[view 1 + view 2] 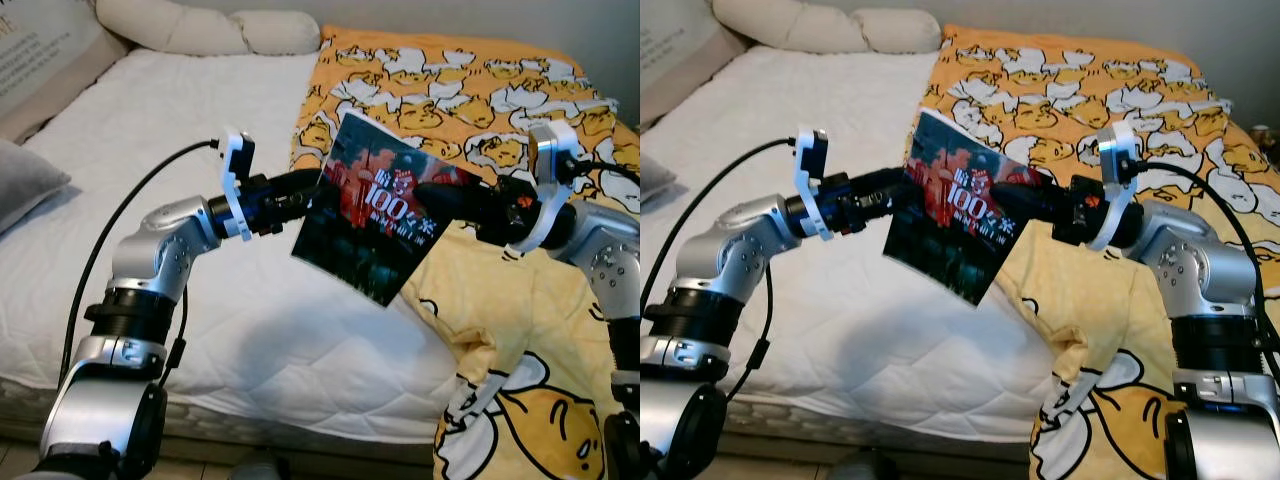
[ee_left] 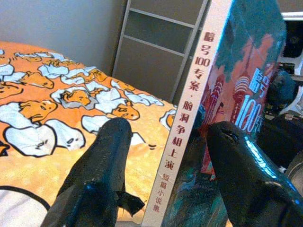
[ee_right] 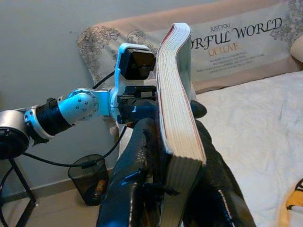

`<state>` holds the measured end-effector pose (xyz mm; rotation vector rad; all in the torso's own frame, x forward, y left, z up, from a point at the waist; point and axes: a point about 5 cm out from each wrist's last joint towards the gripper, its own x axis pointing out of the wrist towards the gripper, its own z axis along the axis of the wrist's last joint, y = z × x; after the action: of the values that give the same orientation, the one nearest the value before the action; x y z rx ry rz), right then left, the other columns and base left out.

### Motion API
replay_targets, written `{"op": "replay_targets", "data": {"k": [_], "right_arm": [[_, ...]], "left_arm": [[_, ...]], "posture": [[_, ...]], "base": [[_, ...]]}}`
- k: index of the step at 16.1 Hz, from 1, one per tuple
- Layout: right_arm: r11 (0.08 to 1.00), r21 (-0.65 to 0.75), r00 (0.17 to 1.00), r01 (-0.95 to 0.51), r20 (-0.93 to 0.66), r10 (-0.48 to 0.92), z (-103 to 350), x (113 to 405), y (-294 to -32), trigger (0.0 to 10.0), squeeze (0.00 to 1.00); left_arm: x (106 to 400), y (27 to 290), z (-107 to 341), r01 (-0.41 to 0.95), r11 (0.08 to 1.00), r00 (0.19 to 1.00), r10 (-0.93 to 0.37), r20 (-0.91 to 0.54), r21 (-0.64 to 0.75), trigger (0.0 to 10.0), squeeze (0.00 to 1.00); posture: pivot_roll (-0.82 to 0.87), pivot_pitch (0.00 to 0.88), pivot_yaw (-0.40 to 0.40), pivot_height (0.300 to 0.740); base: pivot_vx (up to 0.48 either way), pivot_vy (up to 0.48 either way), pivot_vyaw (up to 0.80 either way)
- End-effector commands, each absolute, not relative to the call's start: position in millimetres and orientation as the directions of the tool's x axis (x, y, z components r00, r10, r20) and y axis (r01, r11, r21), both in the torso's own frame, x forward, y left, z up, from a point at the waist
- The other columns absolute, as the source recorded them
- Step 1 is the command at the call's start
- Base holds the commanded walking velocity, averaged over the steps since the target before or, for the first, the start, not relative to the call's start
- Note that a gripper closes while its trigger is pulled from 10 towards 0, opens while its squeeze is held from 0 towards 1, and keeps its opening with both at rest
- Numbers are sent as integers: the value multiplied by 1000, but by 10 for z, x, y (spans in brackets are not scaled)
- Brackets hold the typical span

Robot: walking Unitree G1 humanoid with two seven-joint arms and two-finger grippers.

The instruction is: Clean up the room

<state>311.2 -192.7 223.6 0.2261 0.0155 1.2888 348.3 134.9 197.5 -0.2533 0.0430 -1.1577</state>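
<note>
A paperback book (image 1: 375, 215) with a dark red and teal cover hangs tilted in the air above the bed. My right gripper (image 1: 428, 196) reaches in from the right and is shut on its page edge; the right wrist view has both fingers (image 3: 137, 156) pressed against the covers. Coming from the left, my left gripper (image 1: 318, 190) is at the spine. In the left wrist view its fingers (image 2: 102, 161) straddle the white spine (image 2: 187, 123), open, with a gap on one side.
Under the book lies a white mattress (image 1: 200, 300); a yellow duck-print blanket (image 1: 470, 90) covers the bed's right side and hangs over the front edge. Pillows (image 1: 200, 28) sit at the head. A grey shelf (image 2: 156, 52) and a black mesh bin (image 3: 90, 182) stand nearby.
</note>
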Motion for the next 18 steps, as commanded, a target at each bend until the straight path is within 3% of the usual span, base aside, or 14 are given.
{"op": "replay_targets", "data": {"k": [1, 4, 5, 6, 8, 18], "right_arm": [[232, 128, 250, -964, 148, 957, 2363, 3069, -1965, 0, 0], [228, 126, 247, -966, 162, 955, 2387, 3088, -1964, 0, 0], [226, 127, 245, -966, 165, 955, 2390, 3090, -1960, 0, 0], [224, 127, 244, -966, 166, 956, 2390, 3094, -1955, 0, 0], [218, 130, 238, -967, 165, 957, 2388, 3100, -1949, 0, 0], [243, 129, 263, -961, 175, 949, 2411, 3142, -1989, 0, 0]], "left_arm": [[3517, 1392, 2036, 896, 392, 421, -899, 117, -210, 10000, 0], [3386, 1301, 1978, 936, 237, 270, -958, 98, -261, 10000, 0], [3356, 1284, 1963, 941, 209, 241, -966, 91, -266, 8118, 0], [3336, 1271, 1950, 944, 191, 221, -972, 85, -271, 314, 0], [3293, 1245, 1925, 945, 137, 168, -983, 81, -296, 0, 0], [3285, 1297, 2027, 937, 122, 186, -967, 174, -326, 0, 0]], "posture": [[32, 0, 47, 740], [35, 0, 47, 740], [35, 0, 47, 740], [36, 0, 47, 740], [37, 0, 47, 740], [36, 0, 45, 740]], "base": [[0, 0, 0], [0, 0, 0], [0, 0, 0], [0, 0, 0], [0, 0, 0], [0, 0, 0]]}}
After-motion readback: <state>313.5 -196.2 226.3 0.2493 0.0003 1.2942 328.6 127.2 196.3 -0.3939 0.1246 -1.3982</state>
